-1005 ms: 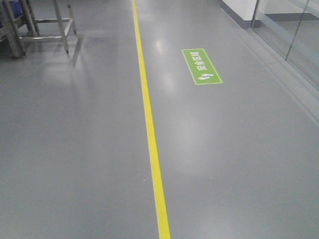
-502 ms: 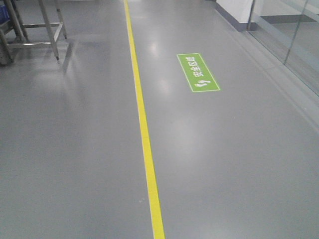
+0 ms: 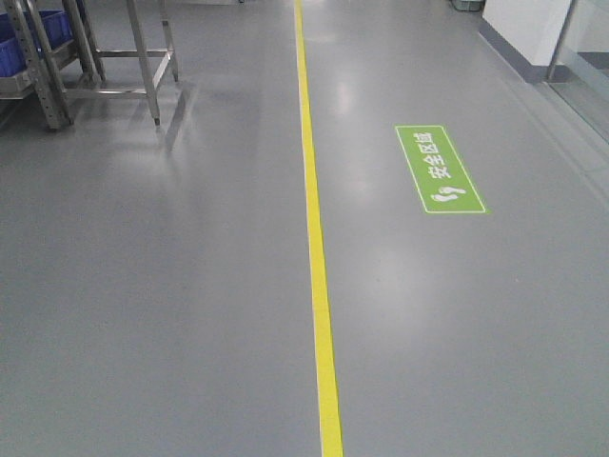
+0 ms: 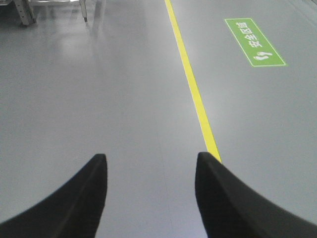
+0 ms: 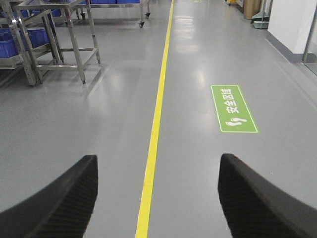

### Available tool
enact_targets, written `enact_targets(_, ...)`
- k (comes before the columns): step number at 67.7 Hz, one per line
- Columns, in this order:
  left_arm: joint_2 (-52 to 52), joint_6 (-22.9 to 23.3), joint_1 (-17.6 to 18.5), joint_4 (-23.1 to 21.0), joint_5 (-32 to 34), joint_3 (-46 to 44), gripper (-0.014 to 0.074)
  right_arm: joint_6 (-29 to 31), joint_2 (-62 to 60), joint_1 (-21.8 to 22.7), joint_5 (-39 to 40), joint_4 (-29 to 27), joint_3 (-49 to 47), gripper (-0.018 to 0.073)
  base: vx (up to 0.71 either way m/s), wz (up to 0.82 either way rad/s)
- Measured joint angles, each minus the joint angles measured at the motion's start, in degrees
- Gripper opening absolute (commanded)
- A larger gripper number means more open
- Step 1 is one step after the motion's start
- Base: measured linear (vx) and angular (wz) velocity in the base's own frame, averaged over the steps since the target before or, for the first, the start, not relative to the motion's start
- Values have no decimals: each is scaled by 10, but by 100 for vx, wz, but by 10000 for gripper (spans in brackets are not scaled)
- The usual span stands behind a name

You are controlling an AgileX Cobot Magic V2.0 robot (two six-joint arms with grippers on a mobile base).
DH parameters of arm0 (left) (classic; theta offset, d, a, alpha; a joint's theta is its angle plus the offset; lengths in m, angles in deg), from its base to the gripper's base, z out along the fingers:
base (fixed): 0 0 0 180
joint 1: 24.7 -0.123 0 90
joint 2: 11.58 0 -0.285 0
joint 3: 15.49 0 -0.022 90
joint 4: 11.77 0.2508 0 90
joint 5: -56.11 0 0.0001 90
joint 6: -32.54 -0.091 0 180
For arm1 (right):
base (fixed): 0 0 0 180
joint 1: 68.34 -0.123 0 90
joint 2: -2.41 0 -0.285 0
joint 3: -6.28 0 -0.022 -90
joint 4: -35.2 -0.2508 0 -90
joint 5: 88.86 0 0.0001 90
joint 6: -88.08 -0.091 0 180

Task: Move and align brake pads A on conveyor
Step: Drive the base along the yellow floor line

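Since the earlier frame, the yellow line [image 3: 314, 238] and green floor sign [image 3: 440, 169] sit further right in our front view. Blue bins [image 3: 11, 48] on the steel rack [image 3: 143, 48] show, contents indiscernible. Our left gripper [image 4: 151, 156] and right gripper [image 5: 158, 157] hang above the floor [image 4: 99, 99], jaws spread, holding nothing. We see neither brake pads A nor the conveyor in any view.

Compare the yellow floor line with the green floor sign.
The yellow line is a narrow stripe running out of the front view at top and bottom; the green sign is a short rectangle wholly in view. The line is plain; the sign carries white characters and a footprint symbol. Both lie flat on the grey floor, roughly parallel, not touching.
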Motion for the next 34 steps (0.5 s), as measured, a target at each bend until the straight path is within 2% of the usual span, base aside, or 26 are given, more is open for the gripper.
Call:
enact_targets(16,0,0,0,0,0,0,375,0,0,0,0,0,0,487,54,4)
enact_targets(34,0,0,0,0,-1,0,375,0,0,0,0,0,0,487,59,-10)
